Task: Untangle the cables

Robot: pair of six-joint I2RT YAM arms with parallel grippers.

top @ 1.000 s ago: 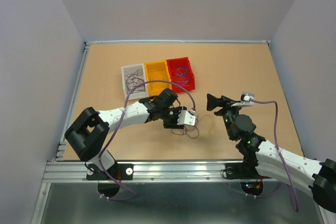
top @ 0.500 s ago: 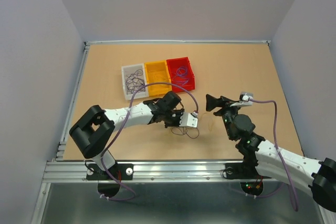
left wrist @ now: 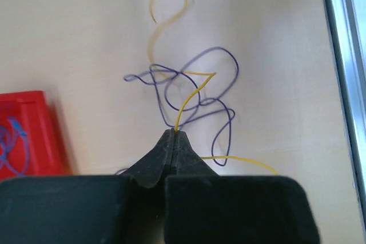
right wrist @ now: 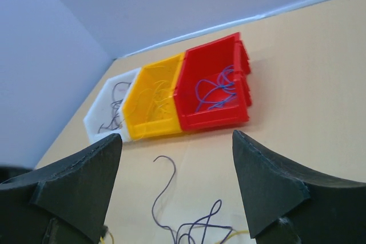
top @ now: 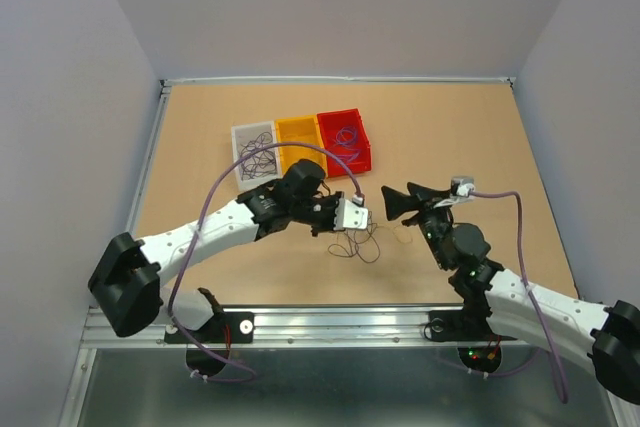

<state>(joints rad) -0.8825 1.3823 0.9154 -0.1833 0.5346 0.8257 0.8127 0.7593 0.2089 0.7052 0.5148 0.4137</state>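
Left end effector (left wrist: 173, 135) clenched on a yellow strand (left wrist: 183, 107) of the cables (left wrist: 193, 91), right end effector (top: 390, 203) spread wide, gripping nothing

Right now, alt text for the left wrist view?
The left gripper is shut on a thin yellow wire that runs into a loose tangle of purple wires on the tan table. A red bin sits at the left edge.

Our two arms (top: 215, 229), white and black
We see white links (top: 535, 305), black joints (top: 125, 285) and wedge fingers (right wrist: 74, 184), one lavender cable (top: 497, 193) along each.
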